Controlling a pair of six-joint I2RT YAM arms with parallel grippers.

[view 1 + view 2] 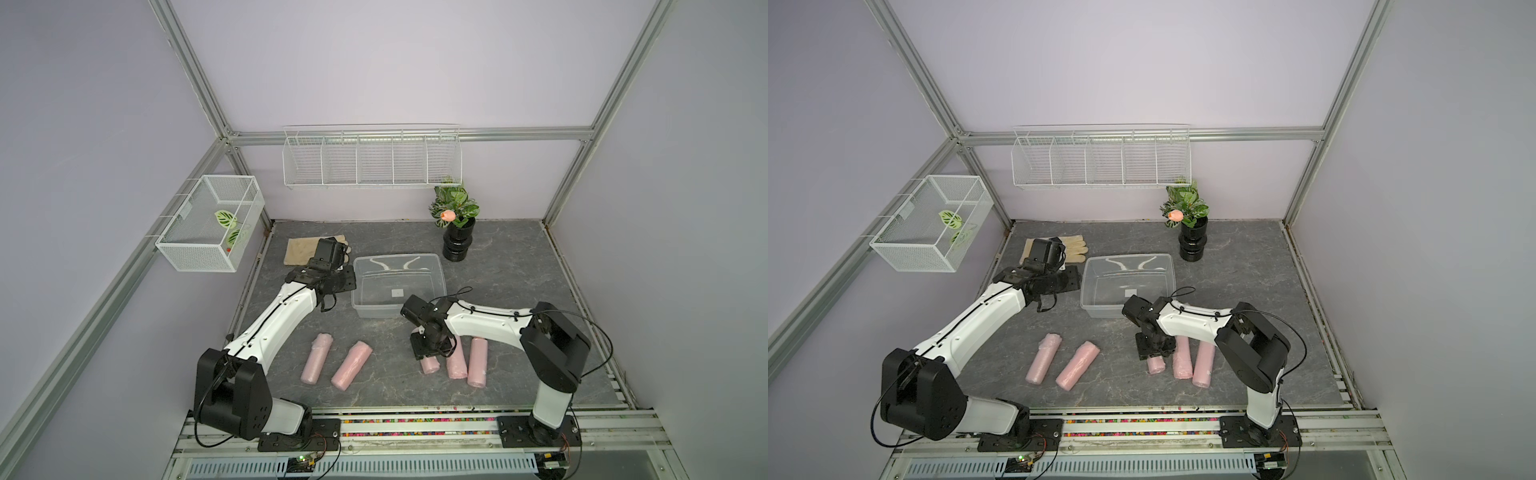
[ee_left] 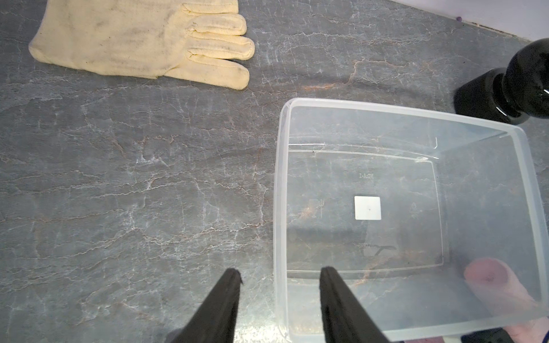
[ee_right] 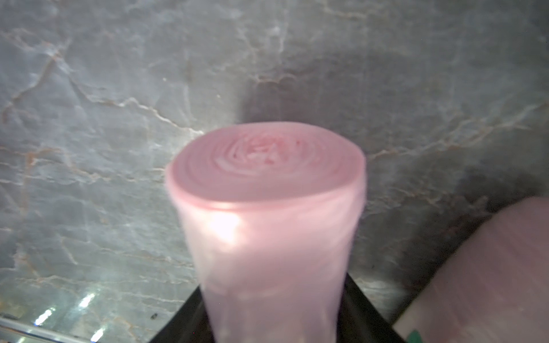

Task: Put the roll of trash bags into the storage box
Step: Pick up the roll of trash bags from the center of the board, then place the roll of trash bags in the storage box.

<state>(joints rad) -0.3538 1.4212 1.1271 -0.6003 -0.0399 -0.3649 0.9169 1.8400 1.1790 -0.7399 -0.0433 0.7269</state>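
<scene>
Near right of the table (image 1: 519, 270): three pink rolls side by side, with the right end effector (image 1: 430, 352) down over the leftmost one
Right end effector: clamped on that roll of trash bags (image 3: 267, 208); the black fingers (image 3: 368, 317) pinch its sides so it looks a bit squeezed in, and the spiral end face sticks out past them
Off the table or not: honestly can't tell
Neighbour rolls: two (image 1: 457, 359) (image 1: 478, 362) just to its right, lying flat
Spare rolls: two more (image 1: 316, 358) (image 1: 351, 365) at the front left, angled, well apart from the arm
Storage box (image 1: 376, 309): clear tub in the centre, farther back than the rolls, nothing in it but a white sticker (image 2: 367, 208) on the bottom
Left end effector (image 2: 279, 274): open, fingers apart at the box's left wall; whether it touches, no idea
Glove (image 2: 133, 38): cream, flat, far left
Vase (image 1: 457, 245): black, with a plant, beyond the box's far right corner
</scene>
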